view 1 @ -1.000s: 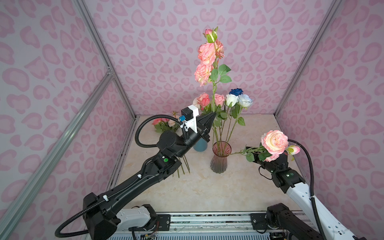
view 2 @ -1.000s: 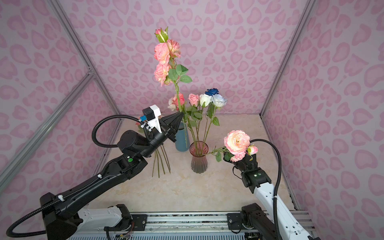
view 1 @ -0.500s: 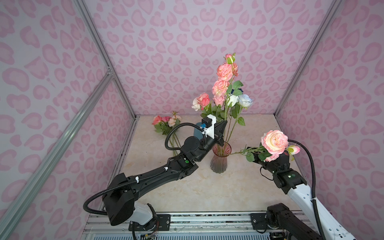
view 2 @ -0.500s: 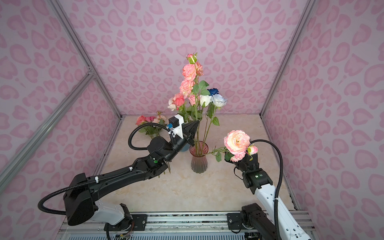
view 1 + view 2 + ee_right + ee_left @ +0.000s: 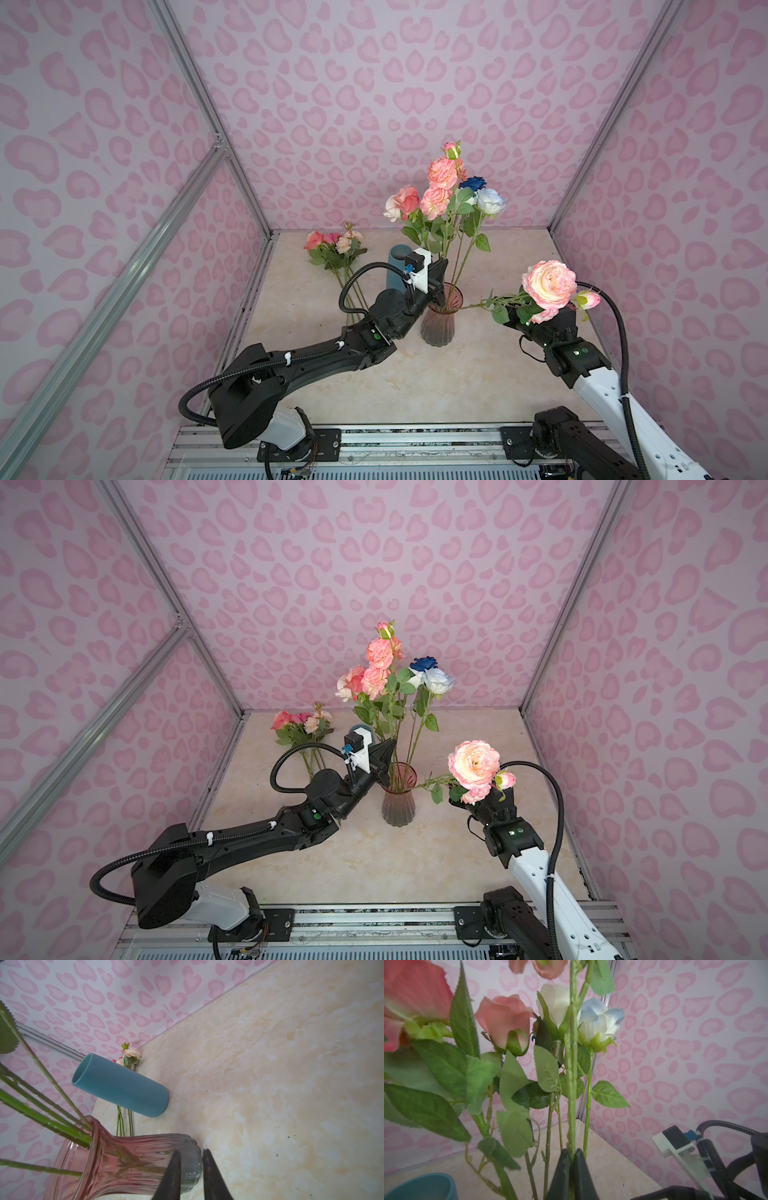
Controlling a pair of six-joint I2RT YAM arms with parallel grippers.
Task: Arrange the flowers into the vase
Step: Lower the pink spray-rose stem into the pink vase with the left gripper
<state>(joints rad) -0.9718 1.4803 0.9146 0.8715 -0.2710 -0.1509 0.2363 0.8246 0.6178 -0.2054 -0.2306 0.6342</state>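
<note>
The ribbed pink glass vase (image 5: 436, 328) (image 5: 398, 808) (image 5: 124, 1163) stands mid-table holding pink (image 5: 405, 199), dark blue (image 5: 473, 183) and pale blue (image 5: 490, 199) flowers. My left gripper (image 5: 444, 264) (image 5: 390, 742) (image 5: 572, 1150) hovers just above its mouth, shut on the thick green stem (image 5: 571, 1084) of a coral spray (image 5: 442, 172) that runs down into the vase. To the right, a large pink peony (image 5: 548, 284) (image 5: 473, 762) hangs in the air over my right gripper (image 5: 191, 1152). Its stem leans out of the vase. The fingertips stand slightly apart with nothing between them.
A bunch of pink and cream flowers (image 5: 332, 243) (image 5: 301, 721) lies at the back left of the marble table (image 5: 478, 395). A blue cylinder vase (image 5: 395, 270) (image 5: 122, 1088) stands left of and behind the glass one. Patterned walls close in three sides.
My left gripper has carried the coral spray rightwards and down, from high left of the vase to its mouth. The right arm and peony have not moved.
</note>
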